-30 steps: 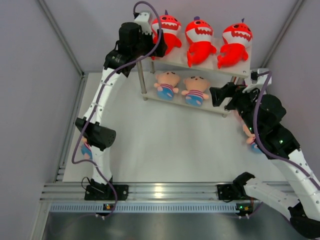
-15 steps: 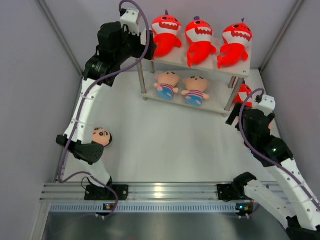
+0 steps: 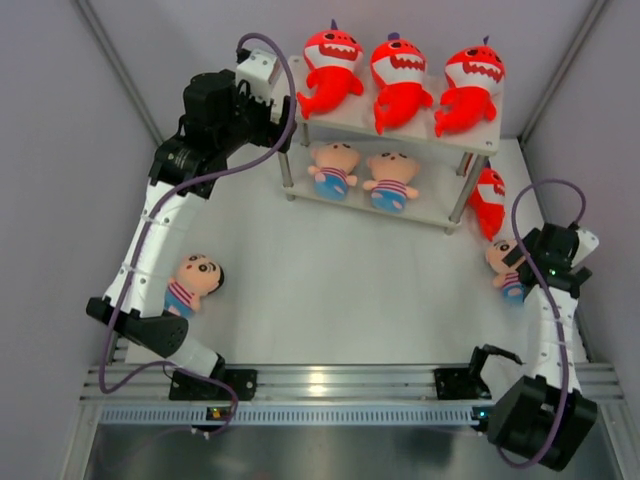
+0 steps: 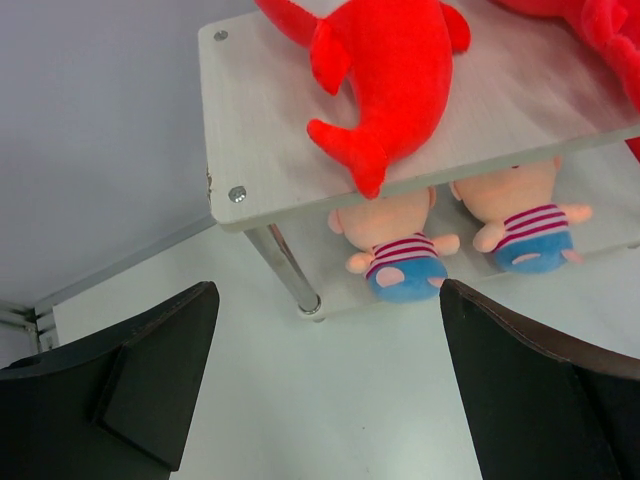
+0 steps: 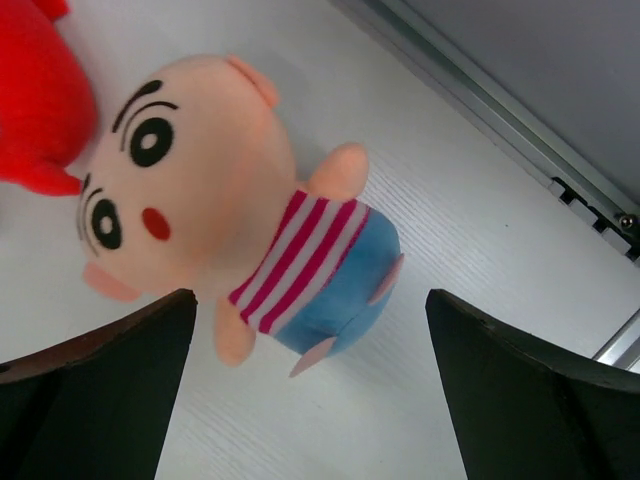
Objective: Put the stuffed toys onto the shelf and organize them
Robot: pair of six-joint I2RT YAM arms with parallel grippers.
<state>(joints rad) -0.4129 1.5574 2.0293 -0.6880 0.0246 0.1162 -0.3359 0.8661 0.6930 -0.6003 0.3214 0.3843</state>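
Nearest you on the left, a boy doll lies alone on the white table, head toward the right, well apart from both claws.

On the right side, your right gripper hangs over a second striped doll, which lies face up on the table. The jaws are spread wide and released, grasping nothing; in the wrist view one finger shows on each side of the doll's body. You cannot tell from these views whether the fingertips touch it.

Just beyond that doll's head lies a loose red shark, on the table beside the right legs of the shelf, not on it.

Farther back, the shelf's lower board carries two dolls side by side, the left shelf doll and the right shelf doll, both with feet toward you. The right end of that board is bare.

The top board holds three sharks in a row: left shark, middle shark, right shark, mouths facing up.

Your left gripper is at the shelf's near-left corner, just outside it, jaws fully apart and holding nothing.
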